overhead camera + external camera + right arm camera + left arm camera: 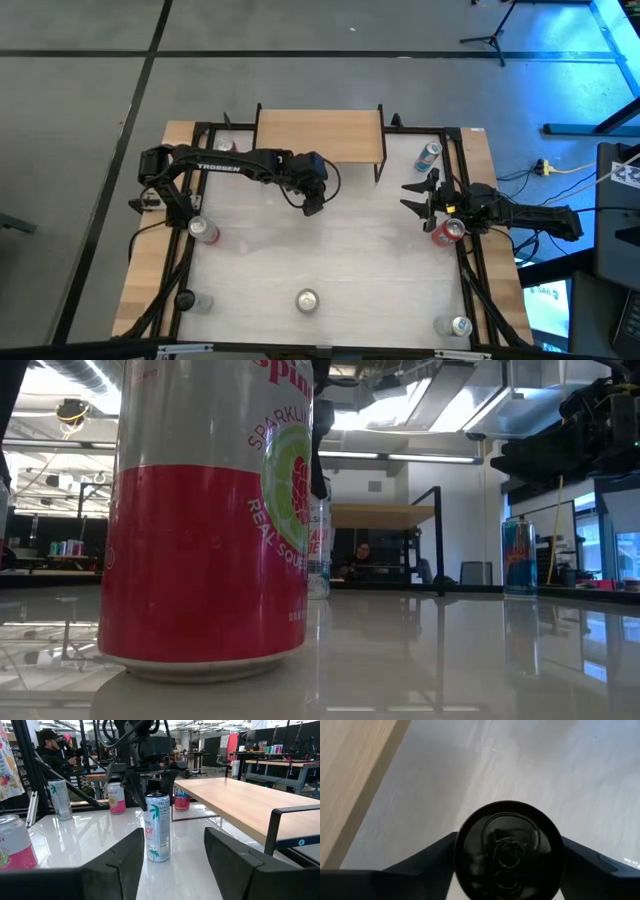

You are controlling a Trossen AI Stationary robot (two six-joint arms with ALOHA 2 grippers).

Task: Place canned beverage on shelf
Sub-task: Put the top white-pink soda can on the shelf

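Grasp step: tall white can, standing on table near shelf, is straddled by left gripper, fingers not yet seen clamped. Next: close, lift onto shelf. Right gripper is parked right, half-open, empty.

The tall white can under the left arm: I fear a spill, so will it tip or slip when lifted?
The white can is tall and slim, standing upright on a glossy table, so a sideways nudge could probably topple it. Its smooth wall may slip in the left pincer, whose fingers flank its top.
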